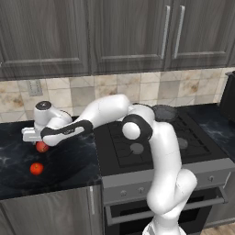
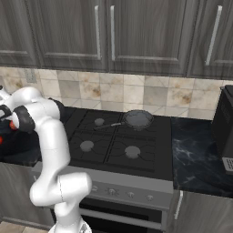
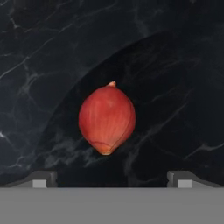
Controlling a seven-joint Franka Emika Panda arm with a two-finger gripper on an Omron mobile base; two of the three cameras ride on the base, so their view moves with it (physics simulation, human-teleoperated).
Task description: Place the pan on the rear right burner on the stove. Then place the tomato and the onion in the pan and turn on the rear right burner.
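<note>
The fingers (image 3: 112, 178) stand wide apart, holding nothing, above the onion (image 3: 107, 119) on the black table (image 3: 183, 65). In the hand view the onion's long axis runs 12 to 6, stem tip at 12. The arm reaches left from the stove (image 1: 137, 151), hand pointing down; the tomato (image 1: 36, 169) lies near the onion, outside the hand view.

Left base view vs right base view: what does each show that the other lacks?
Left base view: more of the small glossy orange-red tomato on the black marble counter, more of the dull pinkish-red onion under the open end effector. Right base view: more of the black appliance at the right edge. Both: the small dark-grey frying pan on the rear right burner of the black stove.
</note>
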